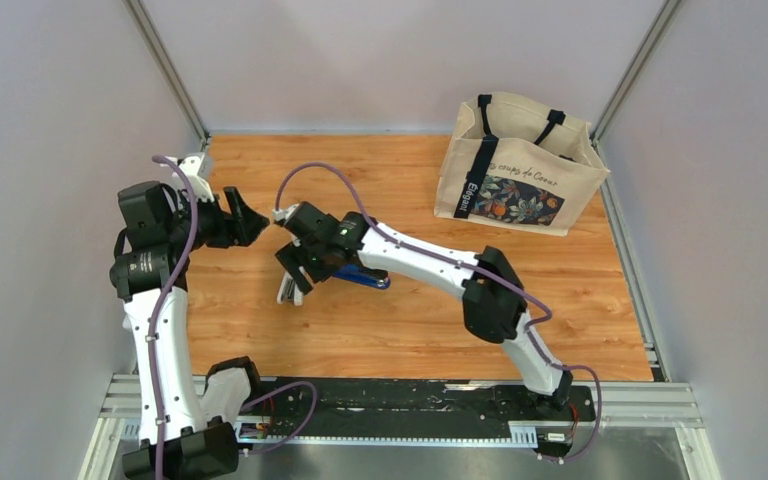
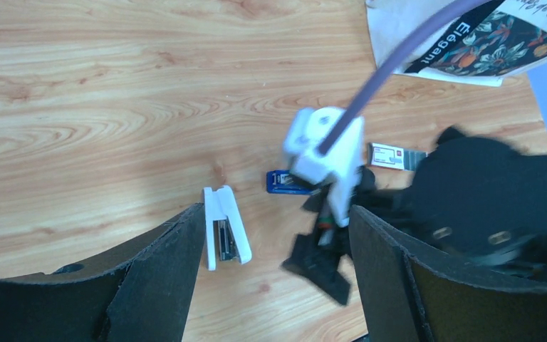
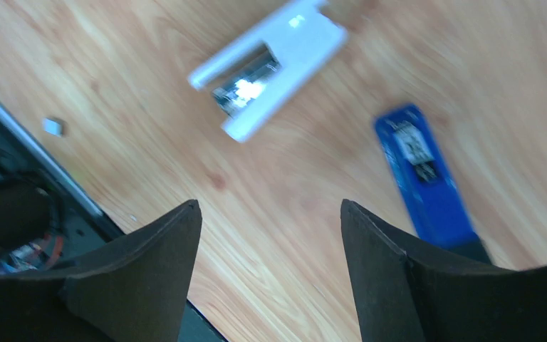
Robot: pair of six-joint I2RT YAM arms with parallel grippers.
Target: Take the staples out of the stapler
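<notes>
Just ahead of your right gripper [image 3: 267, 208], toward the finger on the right of its wrist view, the stapler [image 3: 426, 178] lies flat on the wooden table [image 3: 306, 235]. It is a slim dark-blue bar with a label on its upturned face. Its near end slips out of sight behind that finger, and the blurred picture does not let you tell whether the finger touches it. Your right jaws stand apart with only bare wood between them, so nothing is held. Farther ahead of the same fingertips, a little to the other side of the gap, lies the small white stapler-like object [image 3: 267, 68], set at an angle with its metal inside showing, apart from the stapler. From above, the stapler is half hidden under the right arm [image 1: 430, 262], and the white object lies just beside the gripper's tip. Your left gripper [image 2: 278, 210] is held above the table, off to the side of the right one, with its jaws wide apart and empty. Looking down between its fingers, you see the white object near one finger, the stapler's blue end beside the right arm, and a small flat pack [image 2: 392, 155] lying just past it. Well beyond both grippers, a printed canvas tote bag [image 1: 520, 165] stands upright at the far side of the table.
</notes>
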